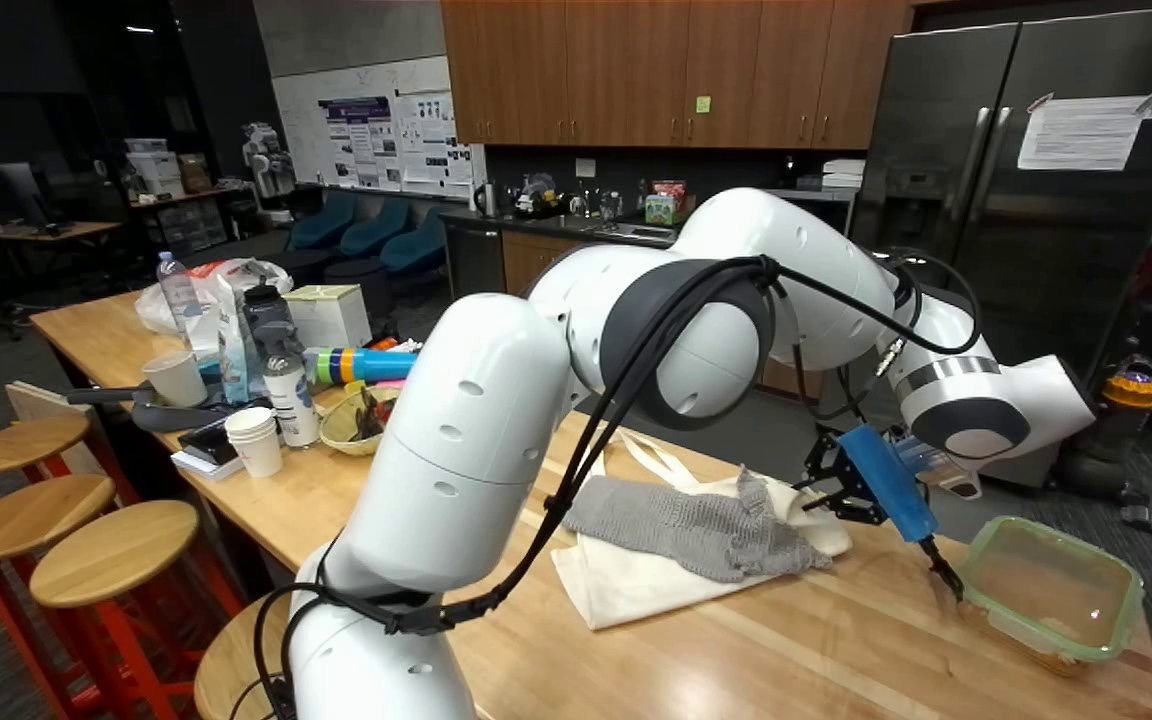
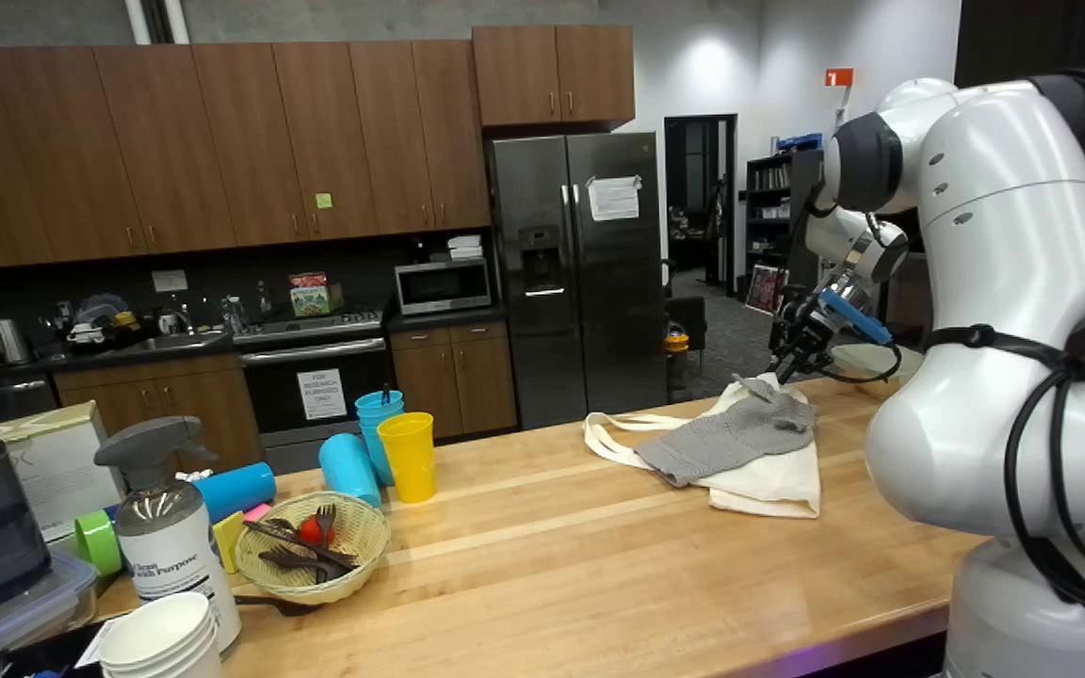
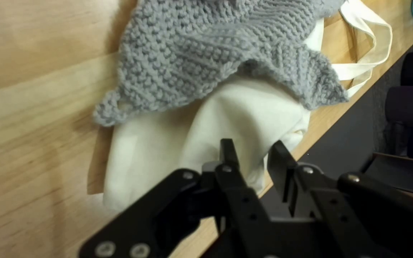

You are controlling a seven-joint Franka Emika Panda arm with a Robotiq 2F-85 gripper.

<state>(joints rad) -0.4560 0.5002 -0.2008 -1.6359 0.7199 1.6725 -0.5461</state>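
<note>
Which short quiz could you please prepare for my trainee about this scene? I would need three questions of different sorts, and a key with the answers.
1. What lies on top of the cream cloth bag?
A) yellow cup
B) grey knitted cloth
C) spray bottle

2. True or false: in the wrist view, the gripper is at least partly open.

3. What colour is the rim of the container seen in an exterior view, beyond the bag?

Key: 1. B; 2. True; 3. Green.
</note>
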